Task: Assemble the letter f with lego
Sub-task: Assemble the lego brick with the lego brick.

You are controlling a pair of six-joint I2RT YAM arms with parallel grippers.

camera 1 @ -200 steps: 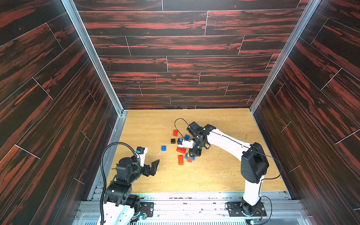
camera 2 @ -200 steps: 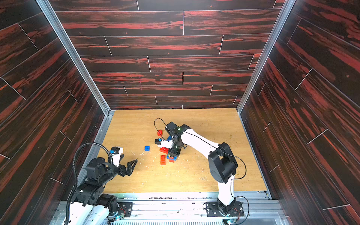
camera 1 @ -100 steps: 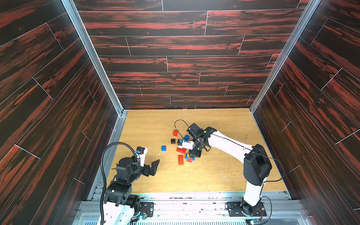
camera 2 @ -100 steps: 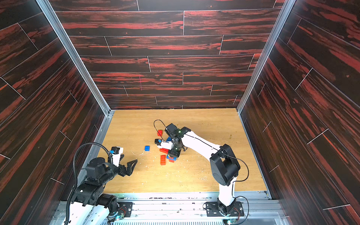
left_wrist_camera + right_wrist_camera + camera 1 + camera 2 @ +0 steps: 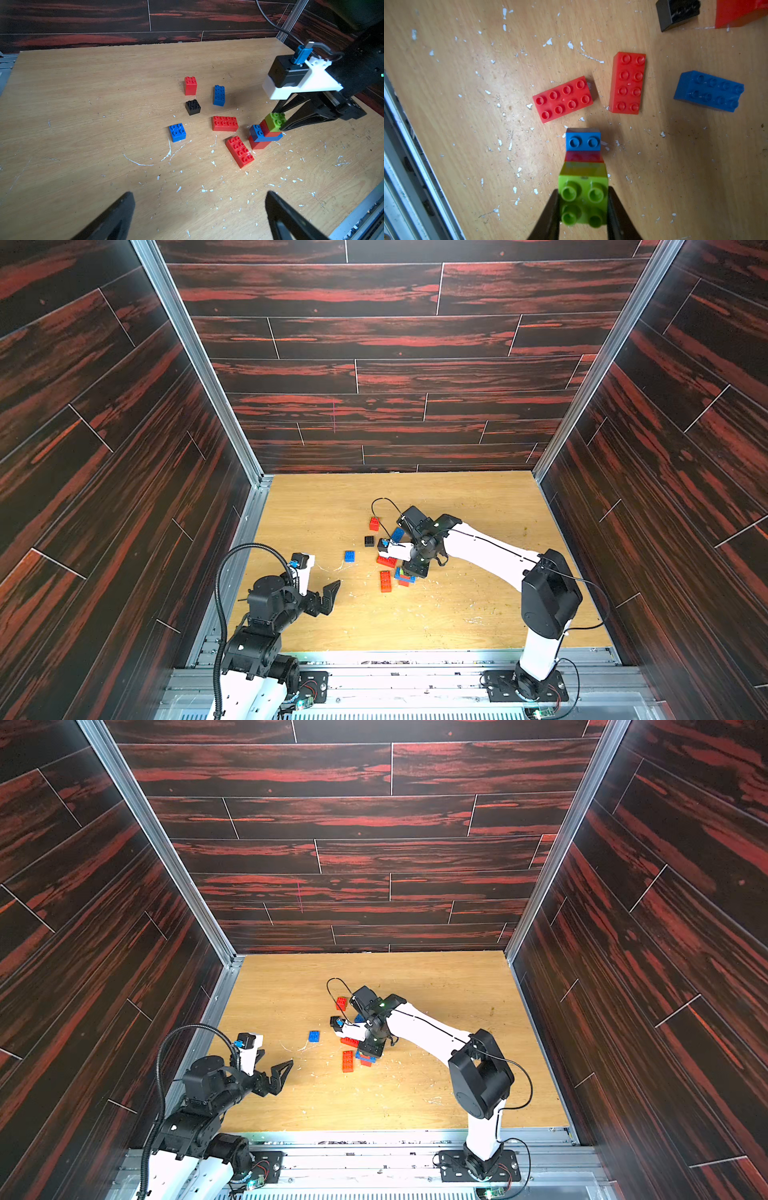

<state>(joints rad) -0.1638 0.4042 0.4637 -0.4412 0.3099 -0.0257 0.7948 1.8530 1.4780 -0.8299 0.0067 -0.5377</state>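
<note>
The right end effector [image 5: 583,192] pinches the lime green brick [image 5: 583,201] by its sides, lower centre of its wrist view, seemingly seating it atop the lego stack [image 5: 583,143]; the left end effector [image 5: 199,195] hangs spread wide, empty

The brick stack [image 5: 262,137] stands on the counter [image 5: 83,104], and the right hand [image 5: 583,199] grips its top brick [image 5: 276,121]. Just left of the stack lies a long brick [image 5: 240,151], with a second long brick [image 5: 224,123] behind it and a third long brick [image 5: 218,95] farther back. Farther left sits a near small brick [image 5: 177,132]. Behind it is a middle small brick [image 5: 193,107], then a far small brick [image 5: 190,85]. The left hand [image 5: 199,196] hangs at the front left, well apart.
</note>
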